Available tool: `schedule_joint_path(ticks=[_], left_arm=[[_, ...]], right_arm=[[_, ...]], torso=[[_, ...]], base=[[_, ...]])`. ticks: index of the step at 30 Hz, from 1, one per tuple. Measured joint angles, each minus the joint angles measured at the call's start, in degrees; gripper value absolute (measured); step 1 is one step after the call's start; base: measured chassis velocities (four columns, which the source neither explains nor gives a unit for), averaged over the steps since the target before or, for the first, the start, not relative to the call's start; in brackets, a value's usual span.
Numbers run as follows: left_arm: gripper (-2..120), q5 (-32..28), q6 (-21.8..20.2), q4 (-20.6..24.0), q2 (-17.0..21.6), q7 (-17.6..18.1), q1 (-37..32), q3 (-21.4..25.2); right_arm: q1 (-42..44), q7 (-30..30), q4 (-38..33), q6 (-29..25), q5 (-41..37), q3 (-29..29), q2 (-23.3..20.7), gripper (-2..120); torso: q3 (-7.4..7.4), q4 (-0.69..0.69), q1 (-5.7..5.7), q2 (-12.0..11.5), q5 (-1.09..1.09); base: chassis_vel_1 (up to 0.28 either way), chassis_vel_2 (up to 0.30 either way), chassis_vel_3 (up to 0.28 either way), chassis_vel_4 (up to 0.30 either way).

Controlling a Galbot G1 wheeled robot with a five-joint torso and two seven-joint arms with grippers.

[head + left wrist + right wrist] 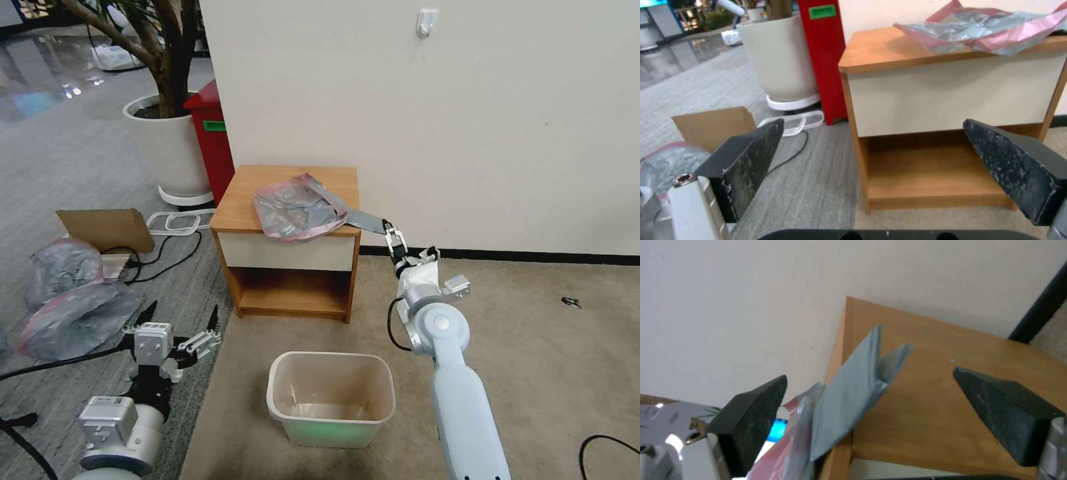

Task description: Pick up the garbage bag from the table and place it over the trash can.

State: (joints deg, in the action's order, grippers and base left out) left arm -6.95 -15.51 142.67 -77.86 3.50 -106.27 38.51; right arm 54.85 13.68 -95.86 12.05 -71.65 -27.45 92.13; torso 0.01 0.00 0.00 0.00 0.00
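The garbage bag [297, 208] lies crumpled on top of the table [287, 253], grey with a pink rim. A flat grey tail of it [365, 221] hangs past the table's right edge. My right gripper [393, 235] is at that edge, open, with the tail [858, 383] between its fingers [751, 420] but not pinched. The trash can [275, 395] stands upright on the carpet in front of the table. My left gripper [181, 312] hangs open and holds nothing, low at the left. In its wrist view the gripper [872, 121] faces the table [889, 53] and the bag [982, 30].
A tall red bin [210, 140] and a white planter [170, 150] stand behind the table's left side. Cardboard [107, 230], cables [173, 253] and two stuffed grey bags [73, 320] lie on the floor at the left. The wall [467, 120] runs right behind the table.
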Motion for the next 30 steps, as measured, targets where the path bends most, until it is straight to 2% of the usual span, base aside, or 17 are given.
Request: schedule_joint_path(ticks=[3, 6, 7, 11, 12, 15, 16, 20, 21, 23, 24, 27, 28, 30], left_arm=[[100, -0.5, 0.0, -0.3, 0.3, -0.1, 0.2, 0.2], [100, -1.6, 0.0, -0.6, 0.7, -0.2, 0.6, 0.5], [100, -1.6, 0.0, -0.6, 0.7, -0.2, 0.6, 0.5], [100, -2.0, 0.0, -1.0, 0.9, -0.2, 0.9, 0.6], [100, -2.0, 0.0, -1.0, 0.9, -0.2, 0.9, 0.6], [100, -2.1, 0.1, -1.4, 0.9, -0.2, 1.2, 0.6], [100, -2.1, 0.1, -1.4, 0.9, -0.2, 1.2, 0.6], [100, -2.1, 1.1, -1.7, 0.9, -0.2, 1.3, 0.7], [100, -2.1, 1.1, -1.7, 0.9, -0.2, 1.3, 0.7], [100, -2.1, 1.4, -1.9, 0.9, -0.3, 1.3, 0.6], [100, -2.1, 1.4, -1.9, 0.9, -0.3, 1.3, 0.6], [100, -2.0, 2.0, -2.0, 0.8, -0.3, 1.3, 0.6], [100, -2.0, 2.0, -2.0, 0.8, -0.3, 1.3, 0.6], [100, -1.9, 2.2, -2.1, 0.8, -0.3, 1.3, 0.6]], right_arm=[[-1.3, -0.8, 1.4, 0.7, -0.1, 0.3, 0.0, 87], [-3.1, -1.4, 4.0, 1.1, 0.0, 0.9, 0.0, 72], [-3.1, -1.4, 4.0, 1.1, 0.0, 0.9, 0.0, 72], [-4.9, -1.6, 6.3, 0.4, 0.2, 0.8, 0.0, 55], [-4.9, -1.6, 6.3, 0.4, 0.2, 0.8, 0.0, 55], [-5.1, -1.6, 6.8, -0.4, 0.3, 0.7, 0.0, 41], [-5.1, -1.6, 6.8, -0.4, 0.3, 0.7, 0.0, 41], [-4.8, -1.3, 6.6, -1.1, 0.3, 0.7, 0.0, 23], [-4.8, -1.3, 6.6, -1.1, 0.3, 0.7, 0.0, 23], [-4.3, -0.7, 5.2, -1.2, 0.3, 0.8, 0.0, 12], [-4.3, -0.7, 5.2, -1.2, 0.3, 0.8, 0.0, 12], [-1.8, 1.6, -0.8, -0.9, -0.6, 2.1, 0.0, 0], [-1.8, 1.6, -0.8, -0.9, -0.6, 2.1, 0.0, 0], [1.5, 4.0, -6.4, -0.5, -1.6, 3.5, 0.0, 0]], torso=[[0.00, 0.00, 0.00, 0.0, 0.00], [0.00, 0.00, 0.00, 0.0, 0.00], [0.00, 0.00, 0.00, 0.0, 0.00], [0.00, 0.00, 0.00, 0.0, 0.00], [0.00, 0.00, 0.00, 0.0, 0.00], [0.00, 0.00, 0.00, 0.0, 0.00], [0.00, 0.00, 0.00, 0.0, 0.00], [0.00, 0.00, 0.00, 0.0, 0.00], [0.00, 0.00, 0.00, 0.0, 0.00], [-0.01, 0.00, 0.00, 0.0, 0.00], [-0.01, 0.00, 0.00, 0.0, 0.00], [-0.01, 0.00, 0.00, 0.0, -0.01], [-0.01, 0.00, 0.00, 0.0, -0.01], [-0.01, 0.00, 0.00, 0.0, -0.01]], base=[[0.000, 0.000, 0.000, 0.000], [0.000, 0.000, 0.000, 0.000], [0.000, 0.000, 0.000, 0.000], [0.000, 0.000, 0.000, 0.000], [0.000, 0.000, 0.000, 0.000], [0.000, 0.000, 0.000, 0.000], [0.000, 0.000, 0.000, 0.000], [0.000, 0.000, 0.000, 0.000], [0.000, 0.000, 0.000, 0.000], [0.000, 0.000, 0.000, 0.000], [0.000, 0.000, 0.000, 0.000], [0.000, 0.000, 0.000, 0.000], [0.000, 0.000, 0.000, 0.000], [0.000, 0.000, 0.000, 0.000]])
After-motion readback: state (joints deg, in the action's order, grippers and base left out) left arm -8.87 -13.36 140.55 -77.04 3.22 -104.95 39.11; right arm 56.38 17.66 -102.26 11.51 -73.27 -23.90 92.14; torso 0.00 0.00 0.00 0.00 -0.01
